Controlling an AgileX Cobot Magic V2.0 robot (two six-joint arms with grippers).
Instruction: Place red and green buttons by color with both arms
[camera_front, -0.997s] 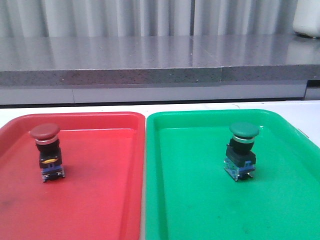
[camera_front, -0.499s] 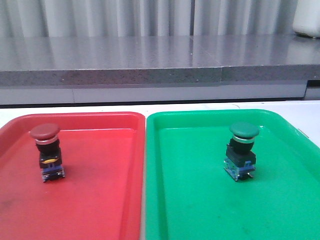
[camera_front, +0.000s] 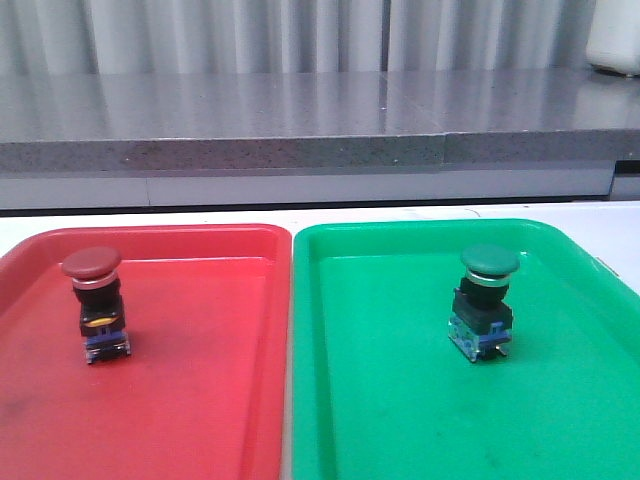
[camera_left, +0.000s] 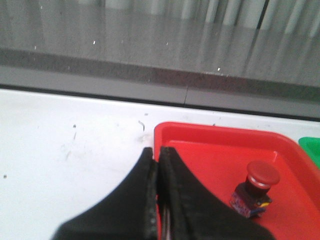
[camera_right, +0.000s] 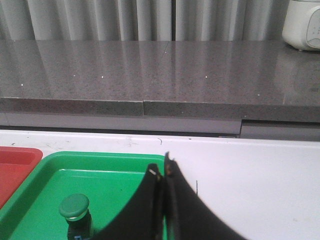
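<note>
The red button (camera_front: 92, 303) stands upright in the red tray (camera_front: 200, 400), near its left side. It also shows in the left wrist view (camera_left: 256, 190). The green button (camera_front: 485, 300) stands upright in the green tray (camera_front: 400, 400), right of its middle. It also shows in the right wrist view (camera_right: 76, 216). My left gripper (camera_left: 156, 152) is shut and empty, held over the red tray's left rim, apart from the red button. My right gripper (camera_right: 163, 167) is shut and empty, over the green tray's right rim, apart from the green button. Neither gripper shows in the front view.
The two trays lie side by side on a white table (camera_front: 450, 212). A grey stone ledge (camera_front: 320, 120) runs behind the table. A white appliance (camera_front: 615, 35) stands on the ledge at the far right.
</note>
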